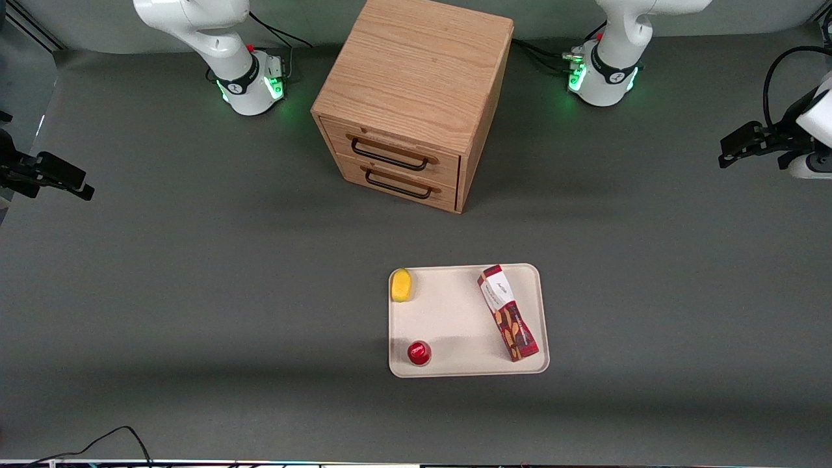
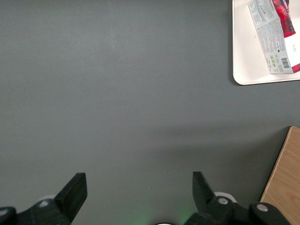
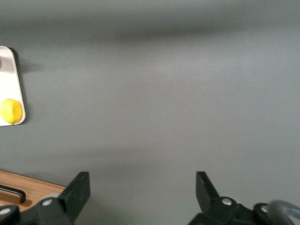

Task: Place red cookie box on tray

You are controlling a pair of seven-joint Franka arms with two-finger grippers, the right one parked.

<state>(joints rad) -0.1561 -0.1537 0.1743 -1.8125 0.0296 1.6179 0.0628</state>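
The red cookie box point(image 1: 507, 312) lies flat on the cream-white tray point(image 1: 455, 312), along the tray's edge nearest the working arm, white-label end pointing away from the front camera. In the left wrist view the box point(image 2: 274, 40) shows its label end on the tray's corner point(image 2: 243, 47). My gripper point(image 1: 728, 151) hovers over bare grey table at the working arm's end, well apart from the tray. In that wrist view the gripper point(image 2: 139, 180) is open, with nothing between its fingers.
A yellow lemon point(image 1: 402, 285) and a small red-topped can point(image 1: 419, 352) share the tray, at its parked-arm edge. A wooden two-drawer cabinet point(image 1: 416, 97) stands farther from the front camera than the tray; its corner point(image 2: 286, 178) shows near my gripper.
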